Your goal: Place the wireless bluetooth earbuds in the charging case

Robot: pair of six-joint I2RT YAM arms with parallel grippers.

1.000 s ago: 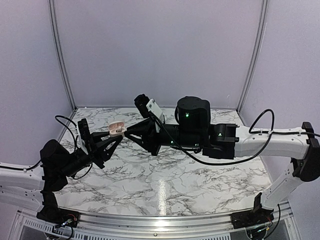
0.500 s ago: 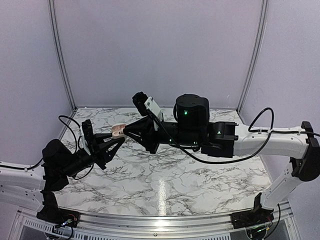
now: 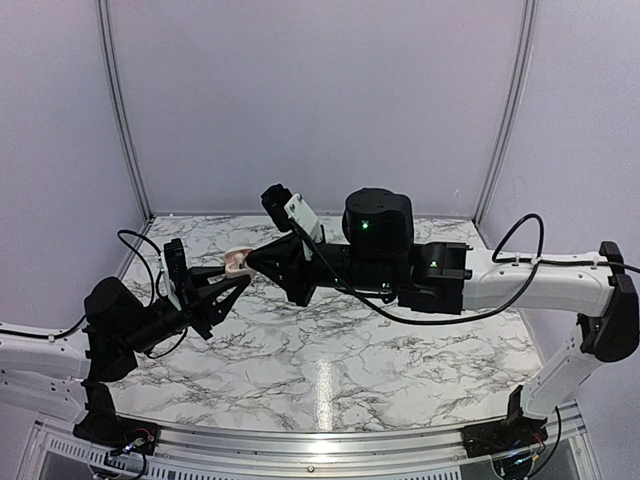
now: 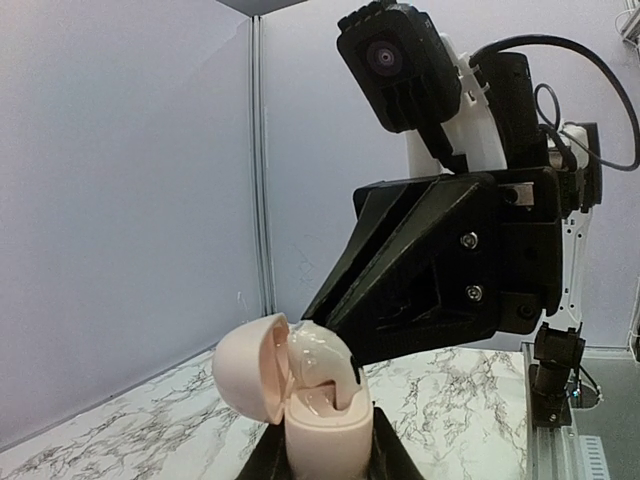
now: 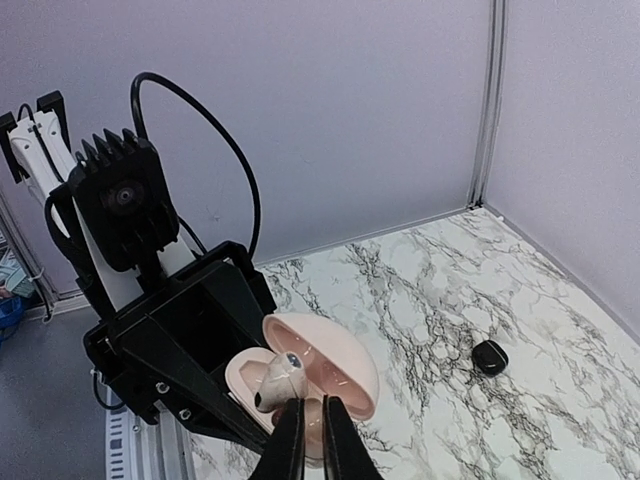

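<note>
The cream-white charging case (image 4: 325, 435) stands upright with its lid open, and my left gripper (image 4: 325, 455) is shut on its base. It also shows in the top view (image 3: 236, 260) and in the right wrist view (image 5: 345, 380). One earbud (image 4: 325, 360) sits partly in the case's hollow. It looks cream with a dark spot, not black, and also shows in the right wrist view (image 5: 277, 375). My right gripper (image 5: 312, 405) has its fingers almost together, tips right beside the earbud, with nothing seen between them. A small black rounded piece (image 5: 490, 356) lies on the marble.
The marble table (image 3: 330, 350) is walled by grey panels at the back and sides. Both arms meet above the table's far left part (image 3: 245, 262). The right arm's bulky body (image 3: 380, 250) spans the middle.
The right gripper has barely moved but closed its fingers further, its tip now at the case opening. The left gripper has held the case nearly still.
</note>
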